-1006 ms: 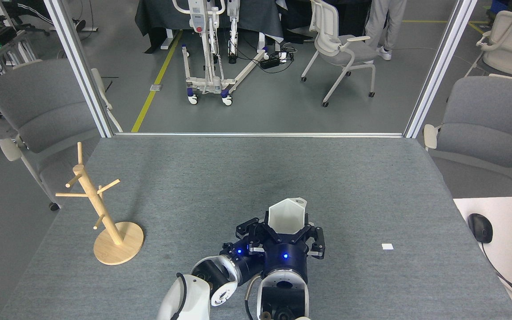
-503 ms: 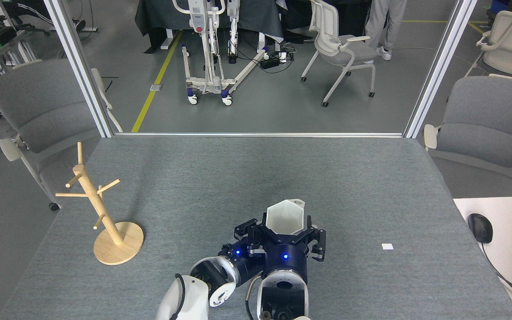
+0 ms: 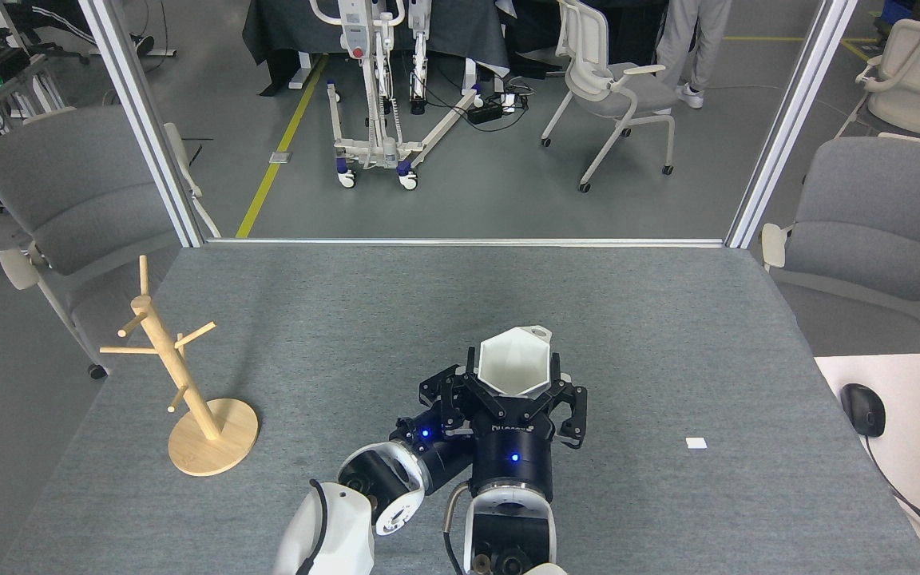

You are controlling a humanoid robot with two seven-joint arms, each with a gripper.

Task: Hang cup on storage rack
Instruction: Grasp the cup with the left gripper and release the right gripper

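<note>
White faceted cup (image 3: 514,364) was clamped between the right gripper (image 3: 517,393) fingers at table centre, left gripper (image 3: 438,399) just beside it, state untellable; wooden mug tree (image 3: 179,374) stood well apart to the left, pegs bare, so carry and hanging both remained

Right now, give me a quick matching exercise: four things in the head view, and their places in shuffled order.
Things:
1. cup
2. storage rack
3. computer mouse
4. small white tag

Places:
A. on the white desk at the right edge
B. standing on the grey table, near its left edge
C. lying flat on the grey table, right of the arms
D. held in the right claw, mouth up

Pairs: 1-D, 2-B, 3-A, 4-C
</note>
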